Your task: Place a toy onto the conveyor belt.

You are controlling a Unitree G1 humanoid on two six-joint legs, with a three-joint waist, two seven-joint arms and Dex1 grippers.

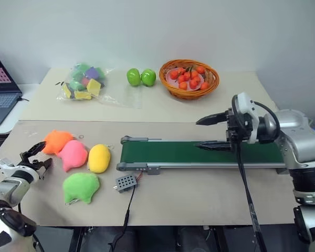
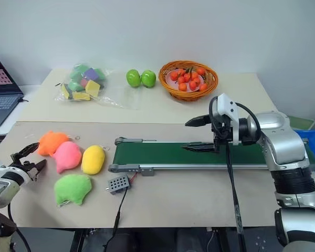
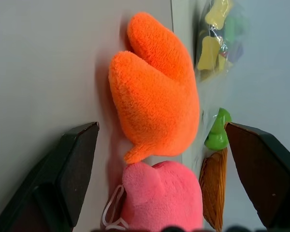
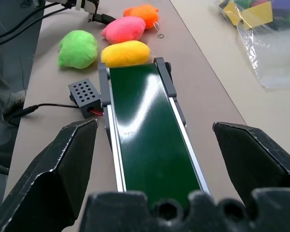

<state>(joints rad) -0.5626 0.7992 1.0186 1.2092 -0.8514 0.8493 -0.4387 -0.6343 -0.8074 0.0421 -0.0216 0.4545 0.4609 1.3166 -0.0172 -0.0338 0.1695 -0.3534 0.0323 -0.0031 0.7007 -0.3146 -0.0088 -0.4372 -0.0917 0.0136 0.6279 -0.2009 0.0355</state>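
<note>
Beside the pink plush (image 1: 73, 155), the toy (image 1: 56, 141) lies flat, lengthwise along the table.

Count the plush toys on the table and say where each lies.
4, none hidden. The orange toy lies farthest left, the pink plush against it, the yellow plush nearest the conveyor belt, the green plush in front.

Pink plush (image 1: 73, 155) touching yellow oval plush (image 1: 99, 158), green plush (image 1: 81, 187) just in front of them, clear bag of coloured blocks (image 1: 84, 82) further back, two green apples (image 1: 141, 77) beside wicker basket (image 1: 189, 89) of small orange fruit, laptop (image 1: 1, 89) at far left
</note>
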